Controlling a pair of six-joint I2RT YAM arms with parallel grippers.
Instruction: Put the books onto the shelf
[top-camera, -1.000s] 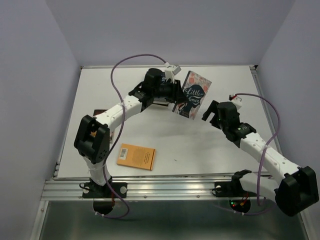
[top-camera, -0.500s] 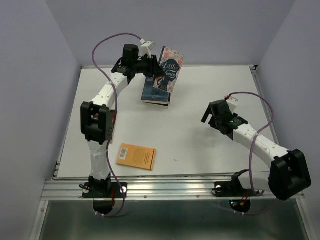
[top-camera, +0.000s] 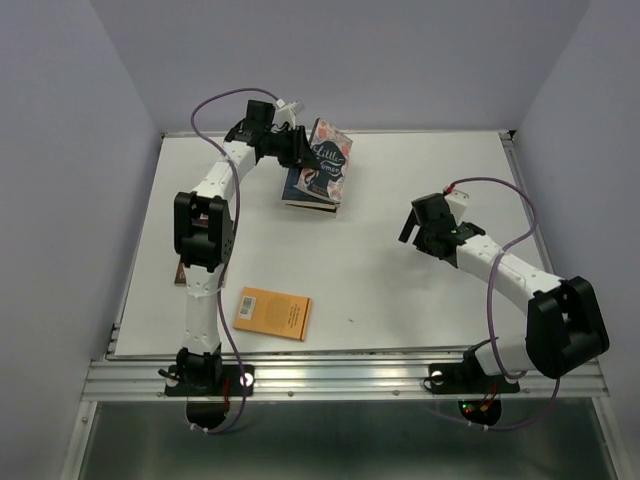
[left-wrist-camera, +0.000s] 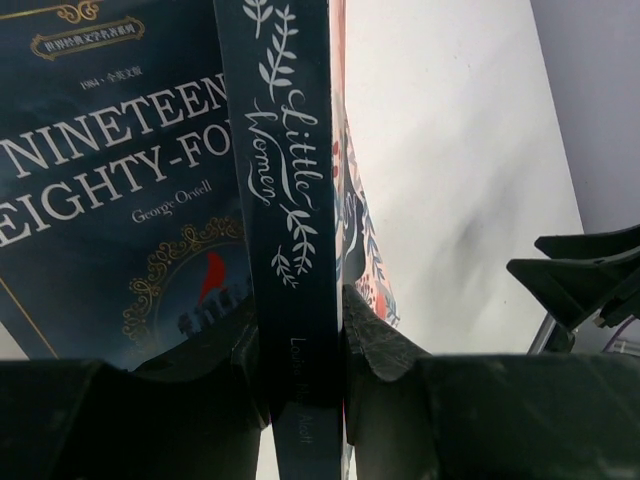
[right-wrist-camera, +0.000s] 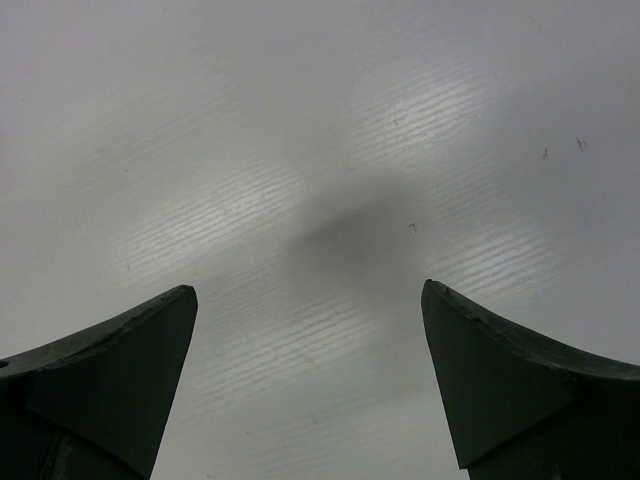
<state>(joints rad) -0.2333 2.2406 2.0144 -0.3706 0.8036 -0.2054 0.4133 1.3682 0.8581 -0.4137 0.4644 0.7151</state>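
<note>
The left gripper (left-wrist-camera: 300, 335) is clamped at the spine edge, likely the stiffest hold, of the light, floppy-looking floral pink-and-teal paperback (top-camera: 328, 160) above the flat dark-blue paperback (top-camera: 305, 192); the right gripper (right-wrist-camera: 308, 290) has its jaws apart, empty.

Both arms are built of white tube segments joined by chunky black joint housings. The left arm (top-camera: 215, 185) and the right arm (top-camera: 500, 270) each end in a black base bolted to the metal rail (top-camera: 350, 375). A thin purple cable (top-camera: 210, 103) arcs above the left arm far from the rail; another purple cable (top-camera: 492, 181) loops along the right arm. Small red and green lights (top-camera: 465, 405) glow just below the rail. Each wrist carries a small white camera block (top-camera: 290, 103). The fingers (right-wrist-camera: 100, 380) are dark, matt and wedge-shaped
</note>
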